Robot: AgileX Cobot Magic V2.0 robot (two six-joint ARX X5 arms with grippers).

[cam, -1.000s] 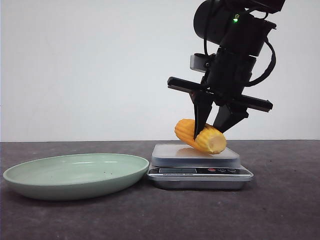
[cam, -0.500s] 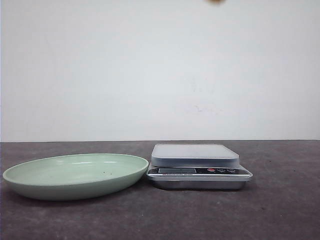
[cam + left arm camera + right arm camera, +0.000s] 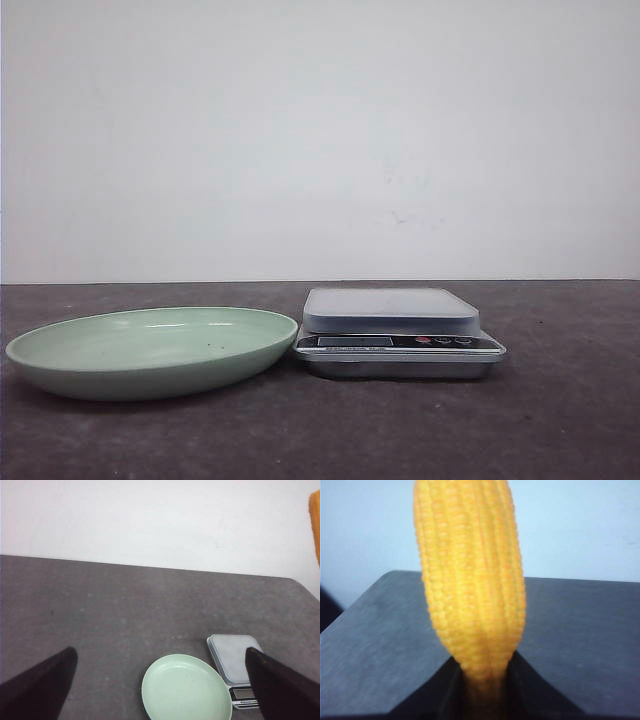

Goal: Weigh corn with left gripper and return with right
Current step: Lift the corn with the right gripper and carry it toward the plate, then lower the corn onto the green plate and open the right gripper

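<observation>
Yellow-orange and tightly ribbed with kernel rows, the corn (image 3: 472, 580) fills the middle of my right wrist view, standing up out of the right gripper (image 3: 482, 687), whose dark fingers (image 3: 527, 685) press against its lower end on both sides. A thin orange sliver at the upper right edge of my left wrist view looks like the same cob. The left gripper (image 3: 160, 685) is spread wide with nothing between its flat, pointed black fingers (image 3: 37, 682). Below it I see the shallow, glossy pale-green plate (image 3: 165, 700) and, just beside it, the small scale (image 3: 220, 660) with its smooth grey platform. In the front view, plate (image 3: 60, 372) and scale (image 3: 400, 312) sit side by side on the dark, speckled matte table (image 3: 560, 420) against a plain white wall (image 3: 320, 130); neither arm shows there.
</observation>
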